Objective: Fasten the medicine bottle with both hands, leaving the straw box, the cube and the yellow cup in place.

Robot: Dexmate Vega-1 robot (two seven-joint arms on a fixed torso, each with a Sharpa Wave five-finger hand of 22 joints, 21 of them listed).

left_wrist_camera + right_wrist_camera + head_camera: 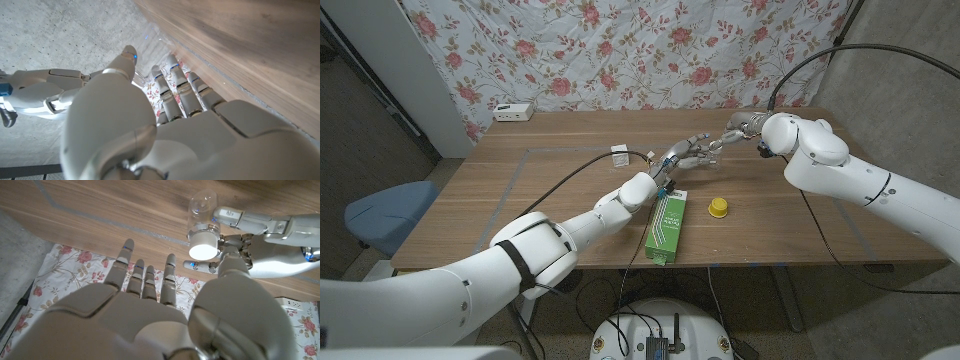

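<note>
The green straw box [668,226] lies nearest on the desk [540,190], the yellow cup [718,207] just beside it, the small cube [619,154] farther back. Beyond the box, the left hand [682,157] grips the clear medicine bottle [202,217]; the right wrist view shows its white cap [204,251], which the head view blurs. The right hand [740,128] has its fingers [145,277] apart, near the bottle.

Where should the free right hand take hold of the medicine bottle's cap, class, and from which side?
Grip the white cap around its round rim, coming end-on. The left hand already holds the clear medicine bottle by its body, so the capped end faces the open right hand.
</note>
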